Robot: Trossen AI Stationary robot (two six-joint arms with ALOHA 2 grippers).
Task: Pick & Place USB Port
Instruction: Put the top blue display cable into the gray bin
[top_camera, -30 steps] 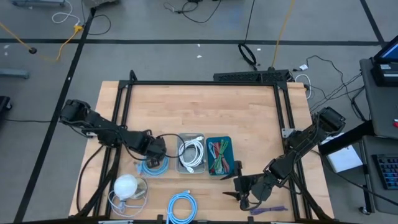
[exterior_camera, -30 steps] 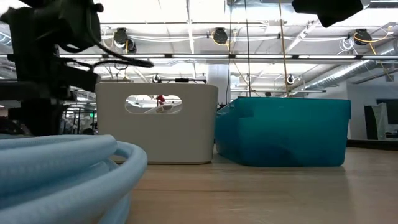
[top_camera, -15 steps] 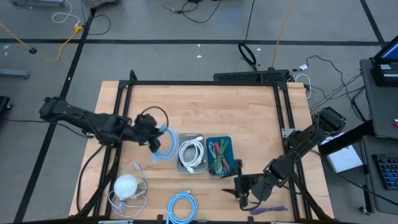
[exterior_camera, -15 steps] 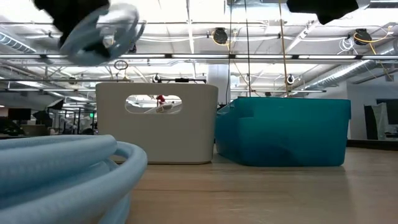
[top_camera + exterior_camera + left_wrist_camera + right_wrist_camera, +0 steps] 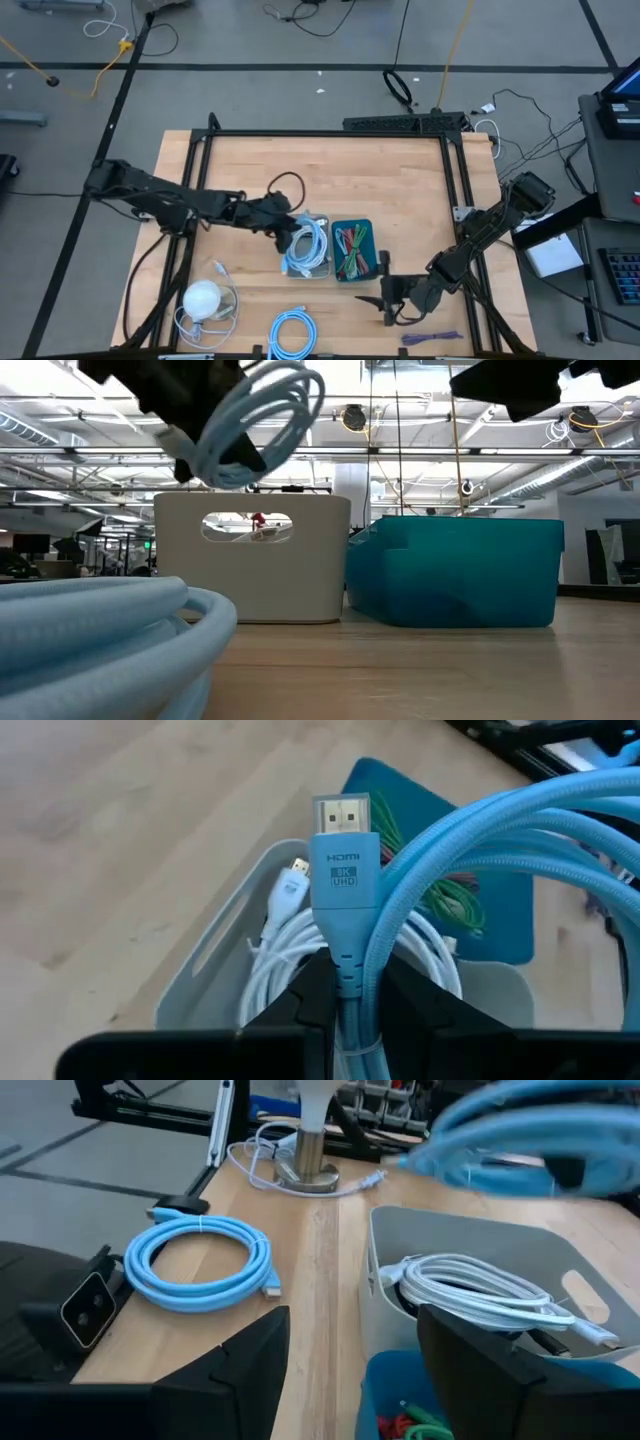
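Observation:
My left gripper [image 5: 283, 222] [image 5: 345, 985] is shut on a light-blue coiled cable [image 5: 303, 243] [image 5: 250, 420] with a plug marked HDMI [image 5: 343, 850]. It carries the cable above the white bin [image 5: 322, 272] [image 5: 250, 555], where a white cable [image 5: 290, 945] lies. The teal bin [image 5: 366, 224] [image 5: 455, 570] with coloured wires stands right of the white bin. My right gripper [image 5: 386, 300] [image 5: 355, 1380] waits open near the table's near edge, right of the bins. My left gripper pinches the blue cable between its two fingers [image 5: 300, 995] at the neck just behind the HDMI plug [image 5: 345, 960], together with neighbouring strands of the coil. The coil [image 5: 480, 870] is lifted clear and hangs over the white bin, as the low view shows.
A second blue coil [image 5: 293, 332] [image 5: 200, 1260] lies at the near edge. A white round object with a thin white cord [image 5: 203, 298] sits near the left corner. A purple item [image 5: 432, 338] lies right of my right gripper. Black frame rails [image 5: 330, 133] border the table.
My left gripper took the blue coil from the table left of the white bin, lifted it clear, and carried it up and toward the table's right. The coil now hangs over the white bin.

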